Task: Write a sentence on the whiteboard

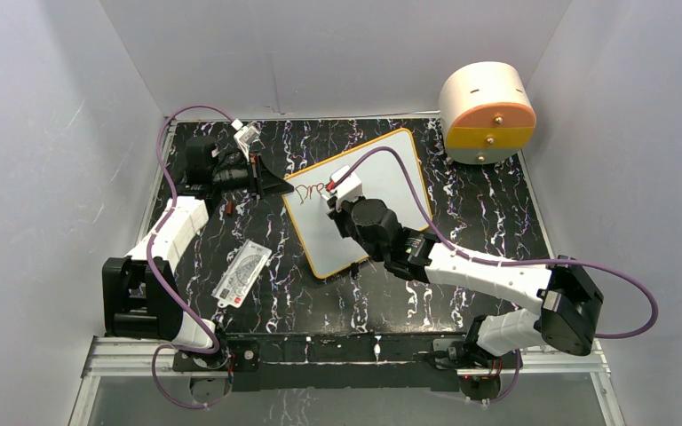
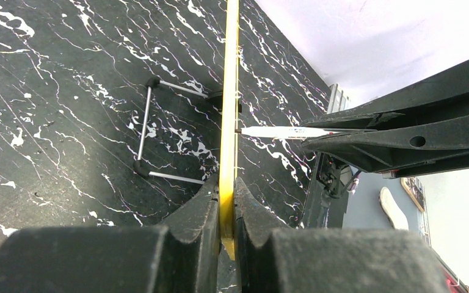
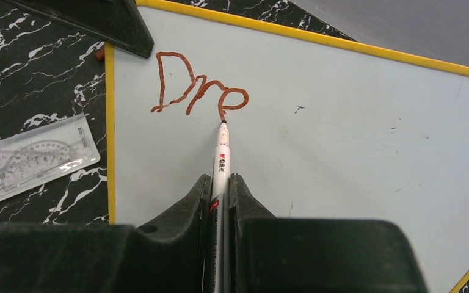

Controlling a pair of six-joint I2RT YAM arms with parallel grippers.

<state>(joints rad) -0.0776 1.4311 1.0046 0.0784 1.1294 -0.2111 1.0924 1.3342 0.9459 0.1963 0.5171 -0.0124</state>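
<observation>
The whiteboard [image 1: 380,191] stands tilted on the table, white with an orange-yellow frame. My left gripper [image 1: 277,185] is shut on its left edge; the left wrist view shows the yellow frame [image 2: 228,91] clamped between my fingers. My right gripper [image 3: 221,183] is shut on a white marker [image 3: 221,160], whose tip touches the board. The sentence [image 3: 198,91] reads "Dre" in reddish-brown strokes near the board's top left corner; the tip sits at the foot of the "e". The marker also shows in the left wrist view [image 2: 287,132], tip against the board.
A clear plastic ruler set [image 1: 241,273] lies left of the board, also in the right wrist view [image 3: 30,160]. A round cream and orange container [image 1: 487,114] stands at the back right. A wire stand [image 2: 149,131] lies behind the board. Grey walls enclose the table.
</observation>
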